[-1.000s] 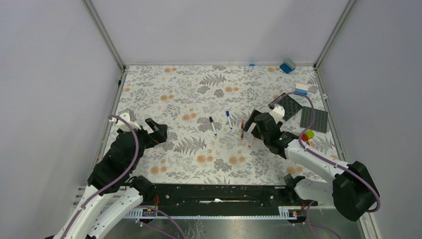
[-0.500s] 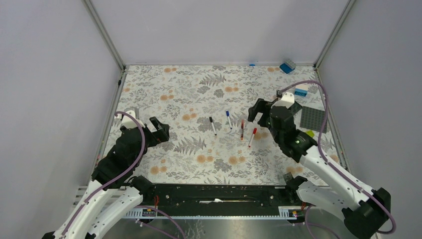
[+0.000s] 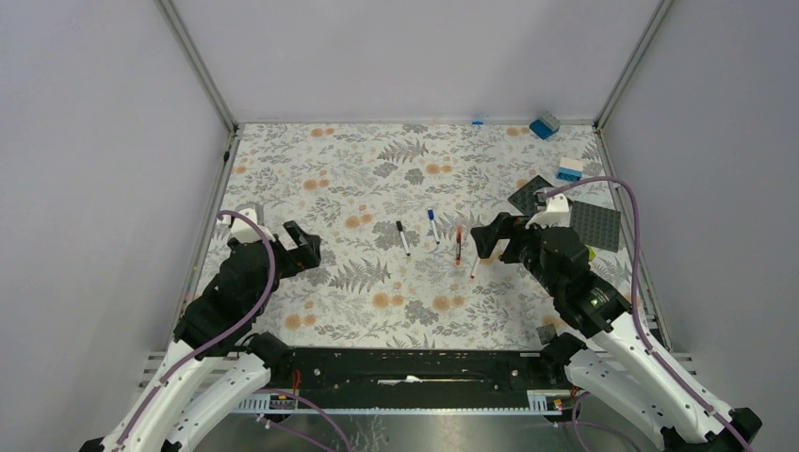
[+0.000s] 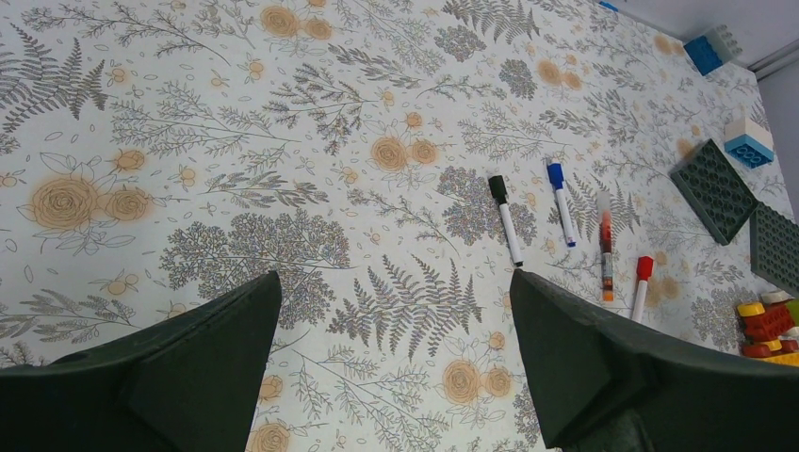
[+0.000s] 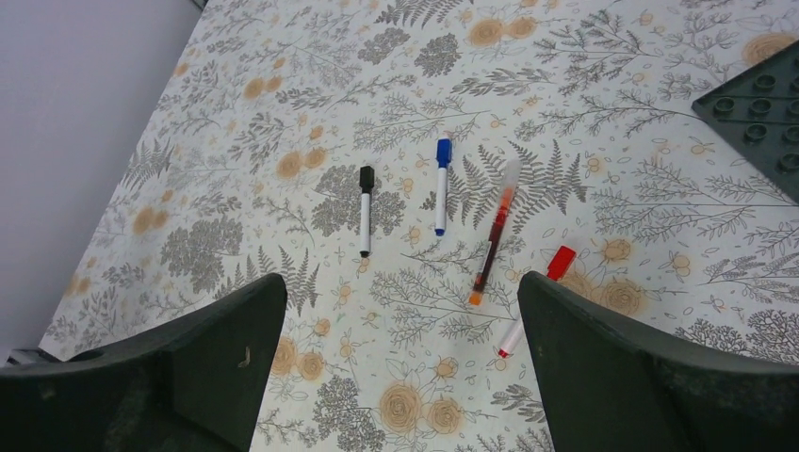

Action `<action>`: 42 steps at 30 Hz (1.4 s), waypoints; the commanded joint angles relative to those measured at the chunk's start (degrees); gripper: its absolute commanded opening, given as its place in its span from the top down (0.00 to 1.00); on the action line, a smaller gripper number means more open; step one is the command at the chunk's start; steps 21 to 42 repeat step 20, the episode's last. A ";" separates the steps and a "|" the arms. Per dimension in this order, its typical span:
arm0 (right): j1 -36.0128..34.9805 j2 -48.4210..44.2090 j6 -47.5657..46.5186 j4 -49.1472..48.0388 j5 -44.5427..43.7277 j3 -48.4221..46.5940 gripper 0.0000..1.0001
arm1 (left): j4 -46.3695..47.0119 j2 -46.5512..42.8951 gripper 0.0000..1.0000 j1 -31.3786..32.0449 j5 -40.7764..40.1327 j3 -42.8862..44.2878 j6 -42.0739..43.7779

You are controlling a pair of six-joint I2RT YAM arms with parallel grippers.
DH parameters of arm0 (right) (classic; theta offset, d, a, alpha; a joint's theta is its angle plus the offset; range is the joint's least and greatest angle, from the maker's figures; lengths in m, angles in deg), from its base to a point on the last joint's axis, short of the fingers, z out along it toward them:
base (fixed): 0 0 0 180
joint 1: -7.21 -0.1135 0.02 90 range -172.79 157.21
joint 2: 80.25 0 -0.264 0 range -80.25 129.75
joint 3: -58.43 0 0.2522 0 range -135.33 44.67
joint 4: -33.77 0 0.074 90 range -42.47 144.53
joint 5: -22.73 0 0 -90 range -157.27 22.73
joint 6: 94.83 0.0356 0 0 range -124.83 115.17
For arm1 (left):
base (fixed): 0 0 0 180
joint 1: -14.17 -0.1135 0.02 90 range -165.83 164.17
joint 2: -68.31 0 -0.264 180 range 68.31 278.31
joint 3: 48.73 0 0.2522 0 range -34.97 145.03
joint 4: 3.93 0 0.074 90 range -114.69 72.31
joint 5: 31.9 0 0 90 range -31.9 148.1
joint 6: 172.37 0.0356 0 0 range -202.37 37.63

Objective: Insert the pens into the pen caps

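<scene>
Four pens lie side by side mid-table: a white one with a black cap (image 5: pixel 366 209), a white one with a blue cap (image 5: pixel 441 184), a red-barrelled one (image 5: pixel 495 235) and a white one with a red cap (image 5: pixel 537 299). They also show in the left wrist view: black-capped pen (image 4: pixel 505 218), blue-capped pen (image 4: pixel 561 200), red-barrelled pen (image 4: pixel 605 247), red-capped pen (image 4: pixel 642 285). The caps sit on the pens' far ends. My right gripper (image 3: pixel 495 235) (image 5: pixel 400 278) hangs open just right of them, holding nothing. My left gripper (image 3: pixel 301 247) (image 4: pixel 394 278) is open and empty, well to their left.
Two dark grey baseplates (image 3: pixel 595 226) (image 3: pixel 529 193) lie at the right, with a white-and-blue brick (image 3: pixel 570 169) behind them and a blue brick (image 3: pixel 544 125) in the far corner. Red, yellow and green bricks (image 4: pixel 768 320) sit near the right arm.
The right arm has lifted off the red-capped pen and drawn back to the right, its gripper still open. The left arm has barely shifted.
</scene>
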 commanded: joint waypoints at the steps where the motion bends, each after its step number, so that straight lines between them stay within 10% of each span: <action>1: 0.16 -0.71 -1.00 -0.90 4.43 0.26 0.00 | 0.91 0.52 0.01 -0.09 -1.15 -0.47 0.77; 42: 0.13 -4.50 -1.97 -5.26 8.83 2.16 0.00 | -0.07 0.74 0.01 -0.08 -0.63 -0.23 0.24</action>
